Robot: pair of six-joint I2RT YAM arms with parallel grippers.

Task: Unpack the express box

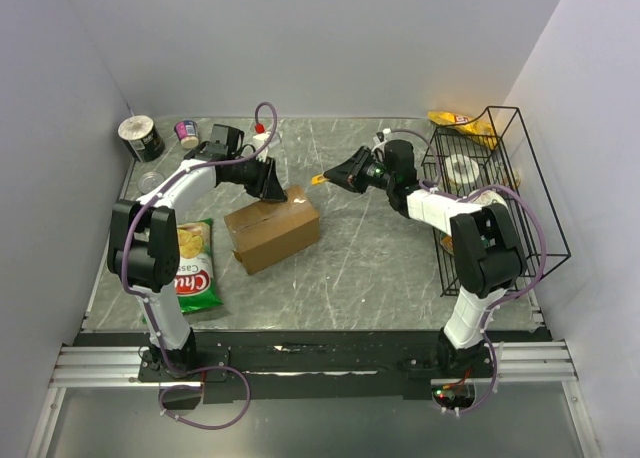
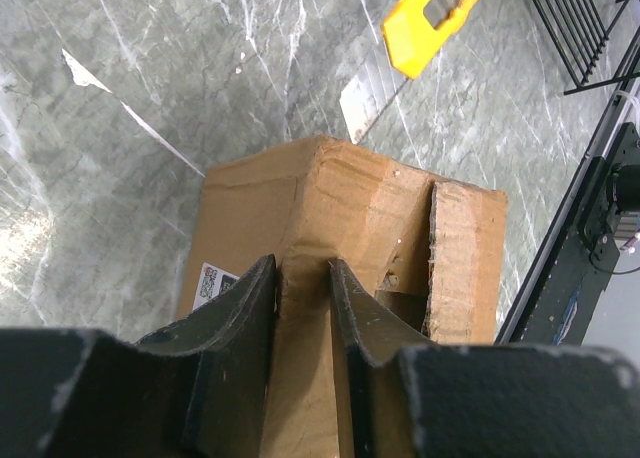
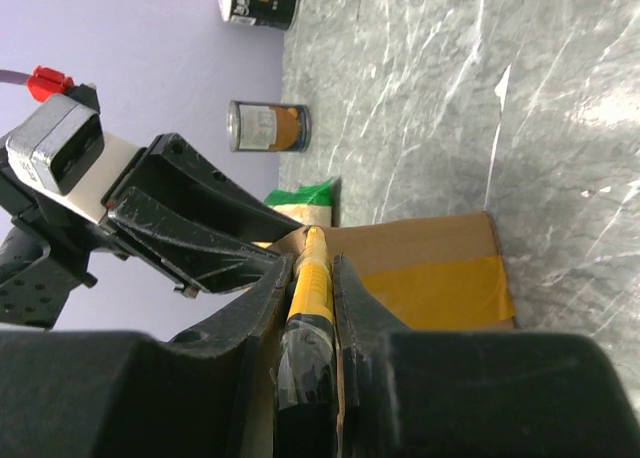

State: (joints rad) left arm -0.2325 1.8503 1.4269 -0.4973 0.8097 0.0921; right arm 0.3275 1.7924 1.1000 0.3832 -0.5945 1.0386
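Right end effector [image 3: 312, 268] pinches slim yellow knife [image 3: 308, 303] near cardboard express box [image 3: 420, 248].

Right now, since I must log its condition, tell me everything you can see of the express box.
The express box is a brown cardboard carton lying flat on the grey table, left of centre. Tan tape runs along its top seam; a white label sits on one side. One end flap gapes, its edge torn. The left gripper pinches its top far corner.
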